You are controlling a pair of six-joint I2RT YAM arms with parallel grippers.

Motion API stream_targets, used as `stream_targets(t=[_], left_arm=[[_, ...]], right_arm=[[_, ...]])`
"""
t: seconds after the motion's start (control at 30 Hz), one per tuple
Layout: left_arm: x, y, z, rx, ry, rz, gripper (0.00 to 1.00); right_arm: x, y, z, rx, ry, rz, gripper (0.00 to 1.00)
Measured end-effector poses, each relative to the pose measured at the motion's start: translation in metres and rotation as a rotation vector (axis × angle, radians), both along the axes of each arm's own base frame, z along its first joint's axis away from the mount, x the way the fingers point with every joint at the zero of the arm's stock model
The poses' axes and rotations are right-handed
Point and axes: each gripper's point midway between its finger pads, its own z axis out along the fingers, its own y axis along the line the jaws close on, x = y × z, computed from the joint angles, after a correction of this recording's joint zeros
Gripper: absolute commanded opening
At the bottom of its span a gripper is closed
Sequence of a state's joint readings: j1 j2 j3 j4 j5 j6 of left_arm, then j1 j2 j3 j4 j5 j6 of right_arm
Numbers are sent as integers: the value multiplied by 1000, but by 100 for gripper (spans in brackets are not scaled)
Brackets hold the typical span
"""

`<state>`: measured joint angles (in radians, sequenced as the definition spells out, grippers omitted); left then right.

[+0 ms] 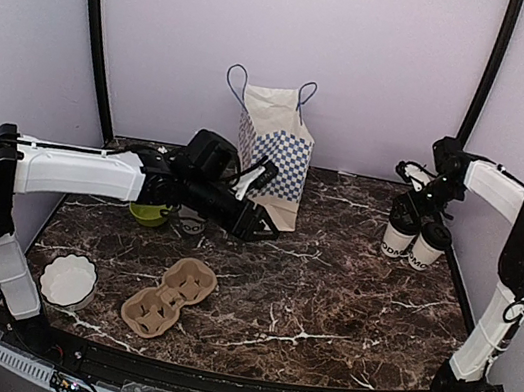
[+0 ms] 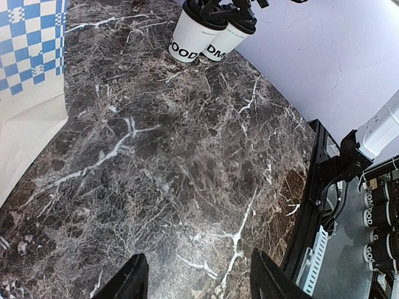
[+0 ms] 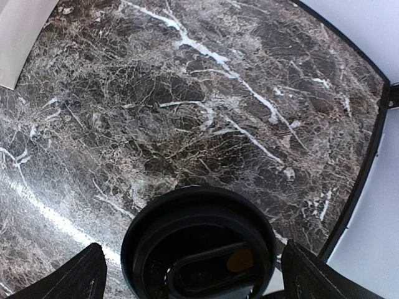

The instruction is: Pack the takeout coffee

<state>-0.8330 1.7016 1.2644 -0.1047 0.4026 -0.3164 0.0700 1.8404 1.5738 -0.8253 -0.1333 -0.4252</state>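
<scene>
Directly under your right wrist camera, a round black plastic lid [image 3: 198, 215] is filling the bottom of the view. Your right gripper [image 3: 191, 249] is hanging over it with its fingers spread wide on either side, apart from the rim and pinching nothing.

That lid is capping the nearer white paper cup [image 1: 398, 236]. This cup is standing upright on the dark marble tabletop [image 1: 325, 299], well to the right of the tall paper bag with blue-and-white checks [image 1: 273, 142]. A second white paper cup [image 1: 427, 248] is standing on its far side from the bag, touching it. Both are wearing black lids and showing black block lettering near the base.

The bag is standing upright with its blue handles raised, and you cannot see what it is holding. In front of the bag and to its left, a brown pulp cup carrier [image 1: 168, 296] is lying flat with its round wells facing up. A white scalloped dish [image 1: 67, 281] is sitting further left. A green bowl [image 1: 147, 213] is peeking out from behind your left arm.

Your left gripper [image 2: 199, 277] is hovering well above the table in front of the bag, its fingers parted over bare marble and gripping nothing.
</scene>
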Motion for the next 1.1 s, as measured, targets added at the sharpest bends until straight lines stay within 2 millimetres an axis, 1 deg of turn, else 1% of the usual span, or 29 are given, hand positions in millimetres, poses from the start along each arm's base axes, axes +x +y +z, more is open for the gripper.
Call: stream_targets(t=[0.07,0.13,0.23,0.27,0.3,0.37,0.4,0.47,0.53,0.6,0.73,0.8,0.87,0.97,1.03,1.1], left_arm=[[1,-1,9,2,-9,-5,57],[5,-5,27,-2,-33,-12,57],[15,-11,68,-34,-108,-11,57],[19,-13,89,-54,-147,-10,57],[21,-14,102,-68,-176,-7,57],[25,-13,128,-90,-234,2,57],[26,-12,137,-92,-258,8,57],[30,-9,147,-83,-295,20,56],[34,-4,153,-56,-327,38,55],[38,0,158,-28,-353,58,55],[54,12,170,28,-426,135,55],[60,20,170,67,-452,178,55],[66,27,166,109,-468,211,55],[68,42,159,163,-484,255,56],[65,53,156,186,-489,279,56],[58,69,153,203,-494,302,56]], right_arm=[[-1,-2,7,-9,-16,-5,99],[-3,-6,21,-25,-47,-13,99],[-7,-10,50,-38,-118,-27,99],[-10,-10,64,-35,-152,-32,99],[-11,-10,74,-29,-176,-37,99],[-14,-5,94,11,-228,-37,99],[-15,0,103,43,-248,-32,98],[-18,10,116,100,-270,-16,99],[-18,26,126,140,-285,21,96],[-22,51,135,165,-295,84,94],[-43,117,149,221,-307,250,90],[-53,141,156,254,-309,308,89],[-58,158,164,281,-318,339,87],[-52,179,180,316,-348,357,85],[-39,194,195,351,-376,352,84],[-24,207,204,383,-394,338,82]])
